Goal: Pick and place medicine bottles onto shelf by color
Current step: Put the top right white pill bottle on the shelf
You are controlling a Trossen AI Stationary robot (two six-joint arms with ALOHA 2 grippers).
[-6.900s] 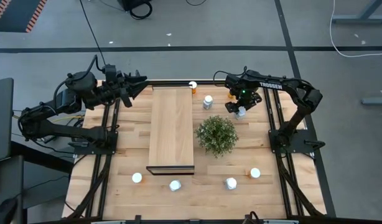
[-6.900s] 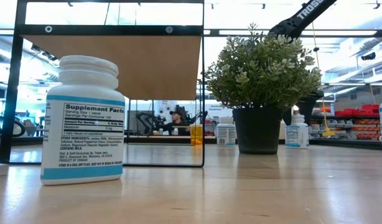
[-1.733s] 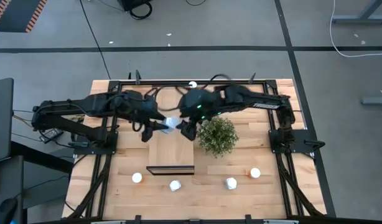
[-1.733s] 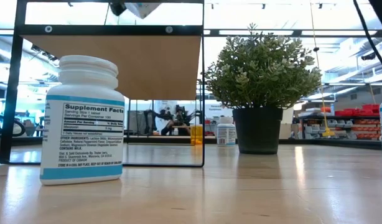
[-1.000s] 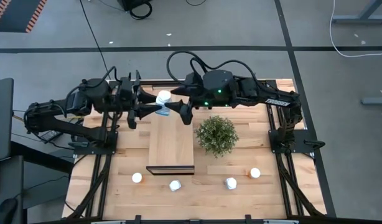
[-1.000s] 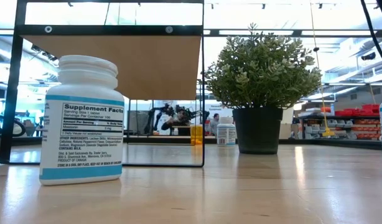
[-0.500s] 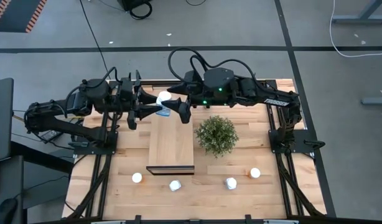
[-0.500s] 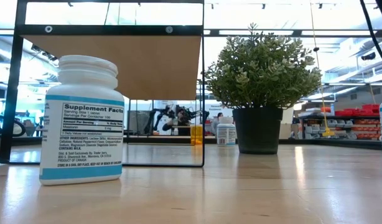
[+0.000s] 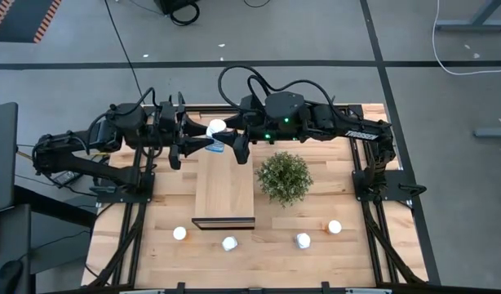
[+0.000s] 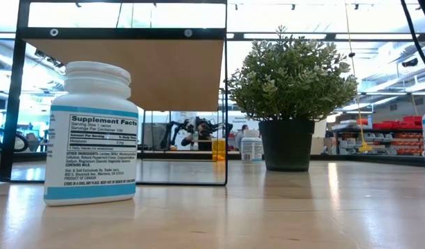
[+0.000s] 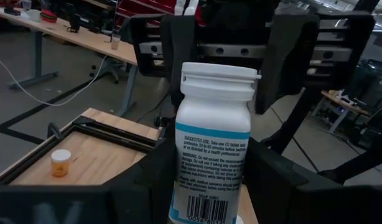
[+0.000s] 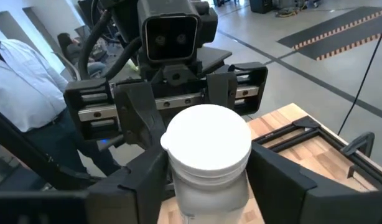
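Meeting above the far end of the long light-wood shelf (image 9: 224,175), both grippers flank one white-capped white pill bottle (image 9: 216,131) — left gripper (image 9: 203,140) clamped on its body, right gripper (image 9: 232,140) with fingers spread either side, contact unclear.

white-bodied bottles: 1 held aloft (image 9: 216,128), 2 at table front (image 9: 229,243) (image 9: 303,240), 1 at table rear | orange-bodied bottles, front: 2 (image 9: 179,233) (image 9: 334,227) | orange bottles, rear: 2 (image 11: 60,163) | shelf: 1 (image 9: 224,175) | plant: 1 (image 9: 284,177) | grippers: 2 (image 9: 193,140) (image 9: 234,137)
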